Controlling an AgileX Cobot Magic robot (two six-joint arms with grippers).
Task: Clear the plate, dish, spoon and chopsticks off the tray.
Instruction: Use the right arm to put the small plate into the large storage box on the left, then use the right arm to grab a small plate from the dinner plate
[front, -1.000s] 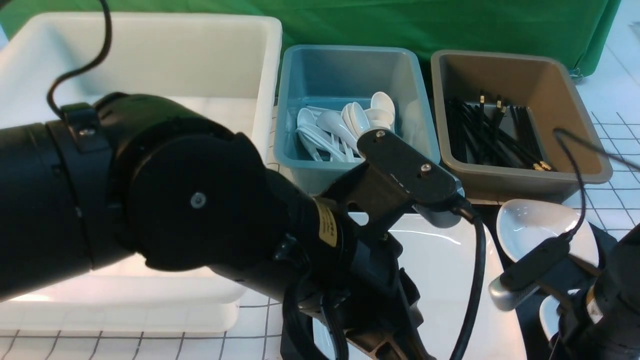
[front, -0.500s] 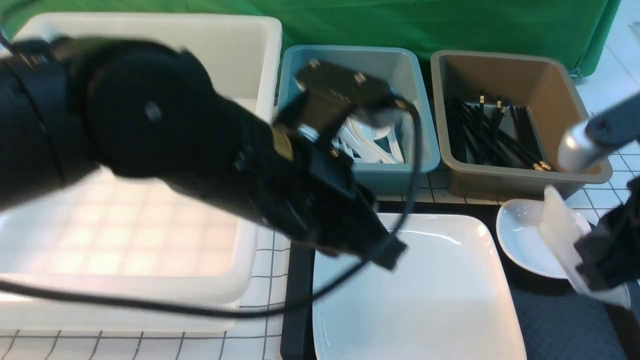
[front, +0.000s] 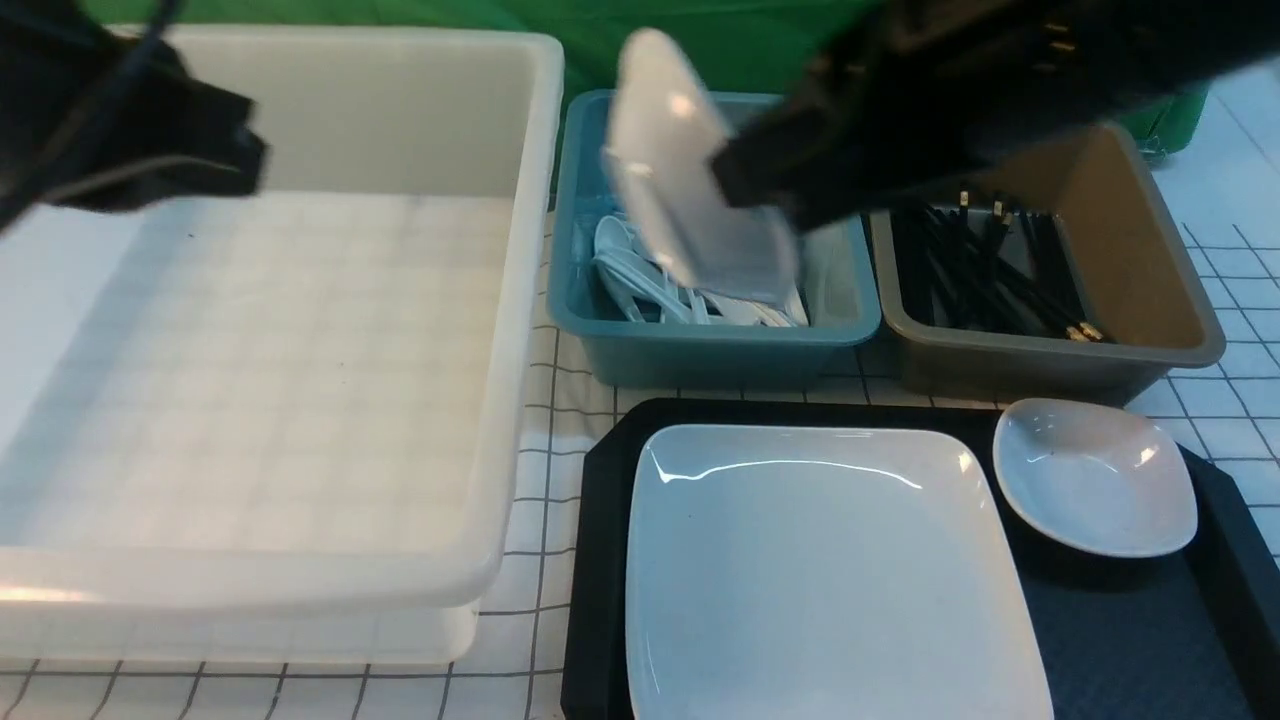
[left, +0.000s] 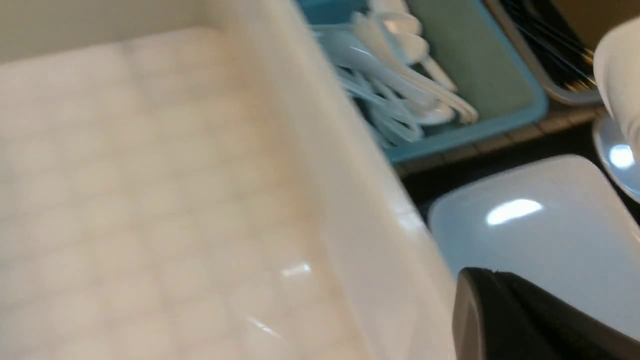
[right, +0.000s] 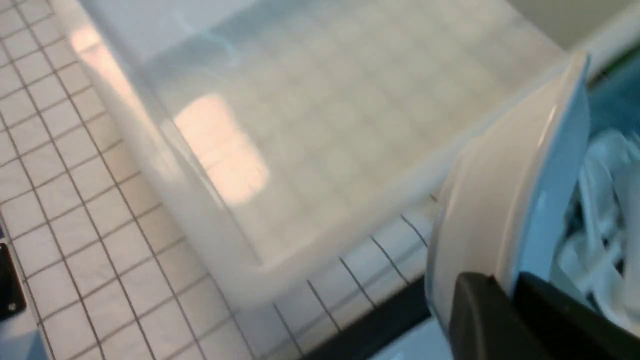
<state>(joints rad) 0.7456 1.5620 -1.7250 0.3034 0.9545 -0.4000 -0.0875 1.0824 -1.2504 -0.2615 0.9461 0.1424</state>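
While the right gripper (front: 765, 200) pinches one tilted dish (front: 670, 160), one plate (front: 830, 580) and a second dish (front: 1095, 480) occupy the tray (front: 598, 560). The left gripper (left: 505, 315) is shut, holding nothing.

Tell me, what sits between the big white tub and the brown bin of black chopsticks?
A blue bin holding white spoons sits there, clearest in the front view. A tilted small white dish, held in the air, hides part of it.

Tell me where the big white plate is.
In the front view the plate lies on the black tray, right of the white tub, left of a small dish.
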